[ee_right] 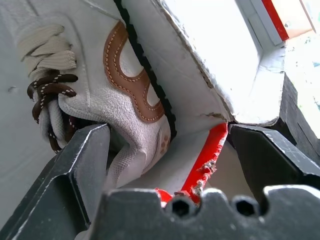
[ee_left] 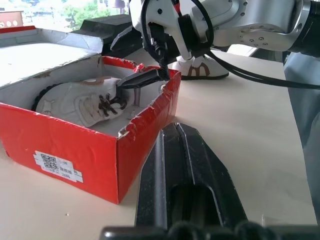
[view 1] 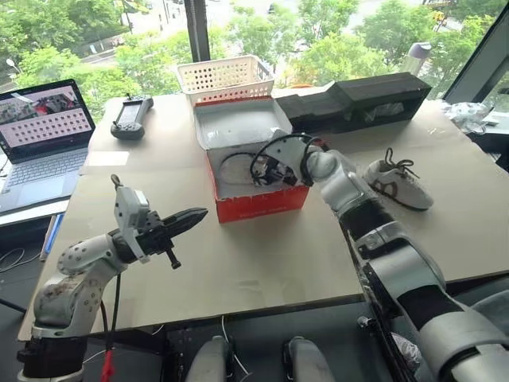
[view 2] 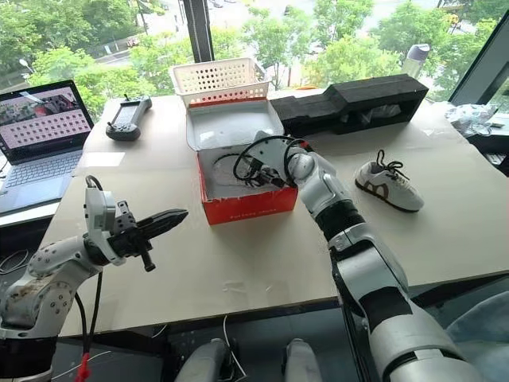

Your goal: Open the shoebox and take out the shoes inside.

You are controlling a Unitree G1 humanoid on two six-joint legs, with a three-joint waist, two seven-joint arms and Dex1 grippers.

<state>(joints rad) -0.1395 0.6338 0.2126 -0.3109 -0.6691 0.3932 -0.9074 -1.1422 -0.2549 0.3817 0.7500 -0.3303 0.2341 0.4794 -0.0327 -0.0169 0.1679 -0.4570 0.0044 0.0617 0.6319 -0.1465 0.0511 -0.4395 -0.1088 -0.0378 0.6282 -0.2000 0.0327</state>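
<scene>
Right wrist view: wide-open, empty right end effector (ee_right: 167, 150) astride shoe (ee_right: 120, 85) in shoebox (ee_left: 145, 135).

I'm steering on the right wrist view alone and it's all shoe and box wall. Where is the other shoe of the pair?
Observer: It is out of the shoebox, lying on the table to the box's right. The shoe in the box is the one you see.
Operator: Is the lid in my way?
Observer: No. The lid stands open, tipped back toward the white basket behind the box.
Operator: And the left arm?
Observer: The left gripper is shut on nothing. It hangs over the table to the front left of the box, apart from it.
</scene>
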